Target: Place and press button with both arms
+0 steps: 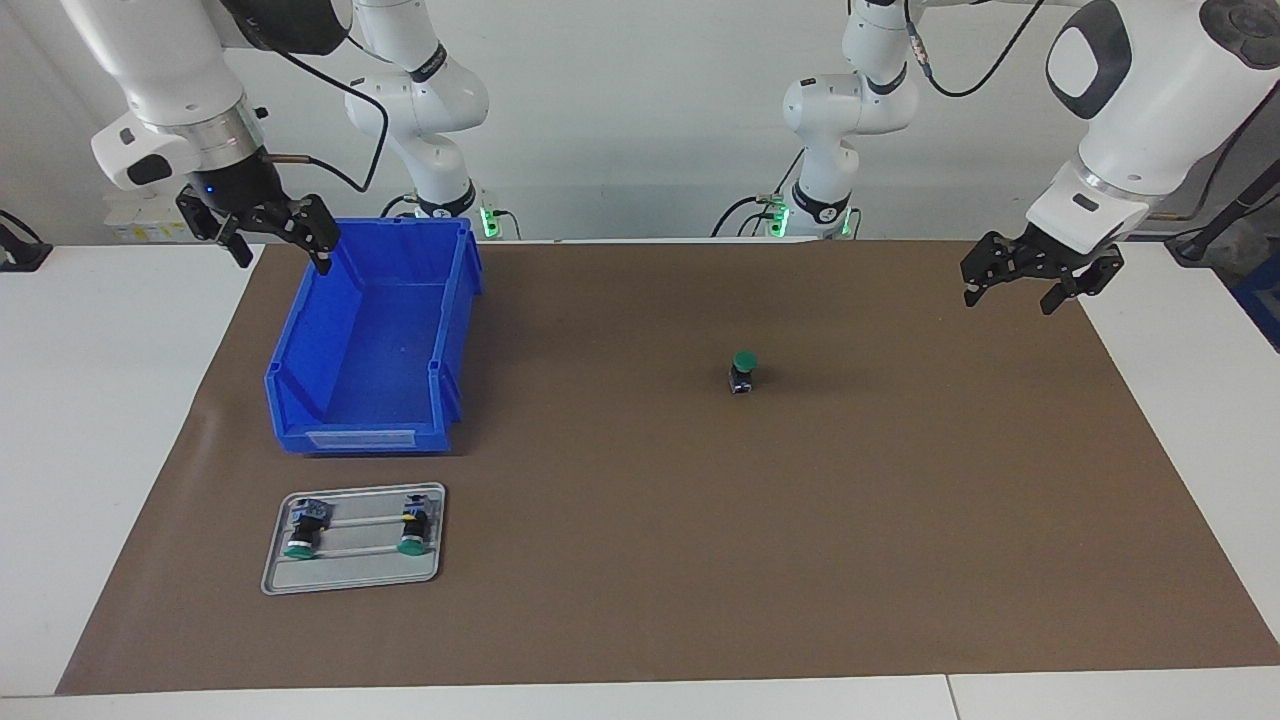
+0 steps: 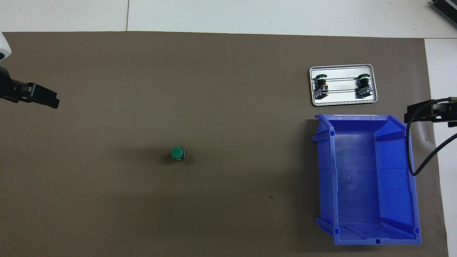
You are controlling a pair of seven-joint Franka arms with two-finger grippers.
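The button stands upright on the brown mat, green cap up, near the middle and toward the left arm's end; it also shows in the overhead view. My left gripper hangs open and empty in the air over the mat's edge at the left arm's end, well apart from the button; it also shows in the overhead view. My right gripper hangs open and empty over the end of the blue bin farthest from the robots, at the right arm's end; it also shows in the overhead view.
The blue bin holds nothing. A small grey tray, farther from the robots than the bin, holds two lying green-capped buttons: one with a blue-grey block, one with a yellow mark.
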